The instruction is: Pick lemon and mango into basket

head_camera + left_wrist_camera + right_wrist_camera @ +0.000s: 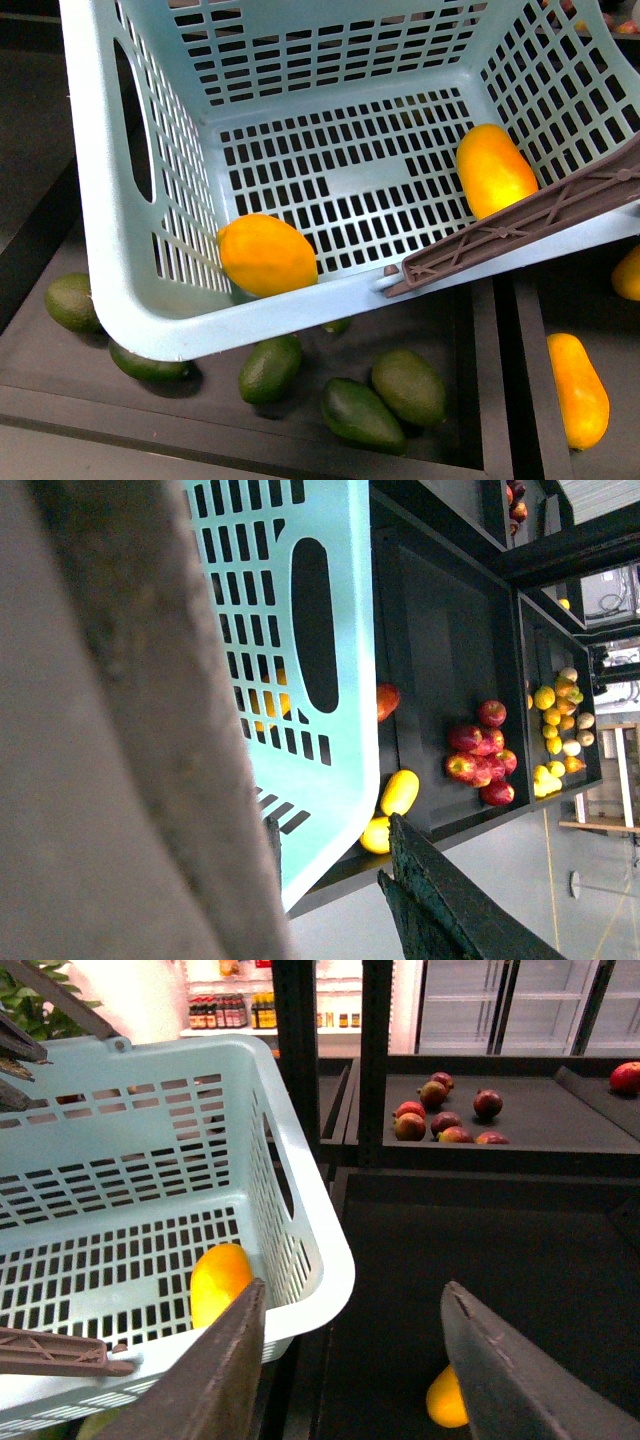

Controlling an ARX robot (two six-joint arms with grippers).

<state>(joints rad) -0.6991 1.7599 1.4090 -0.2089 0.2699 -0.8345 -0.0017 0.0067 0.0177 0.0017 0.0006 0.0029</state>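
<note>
Front view, basket: the basket is seen from above, and neither gripper is caught in this view, so nothing here can be placed against the jaws.
Front view, fruit inside: the lemon is parked on the slotted floor in the near corner; the mango is lying on the floor by the other side wall, partly tucked under the brown handle.
Front view, outside: avocados are scattered on the dark shelf below the rim, and a spare orange-yellow fruit is left in the next bay.
Left wrist view: the basket wall is seen side-on; only a dark finger of the left gripper is visible, so whether it's open can't be told. Red apples sit well beyond it.
Right wrist view: the right gripper is spread wide with nothing held. The basket corner is just beside one jaw, the mango is visible past that jaw, inside the wall, and a loose yellow fruit is peeking out by the other jaw.
Progress: both fruits look to be in already, so the job is judged pretty much done; nothing obvious is left.
</note>
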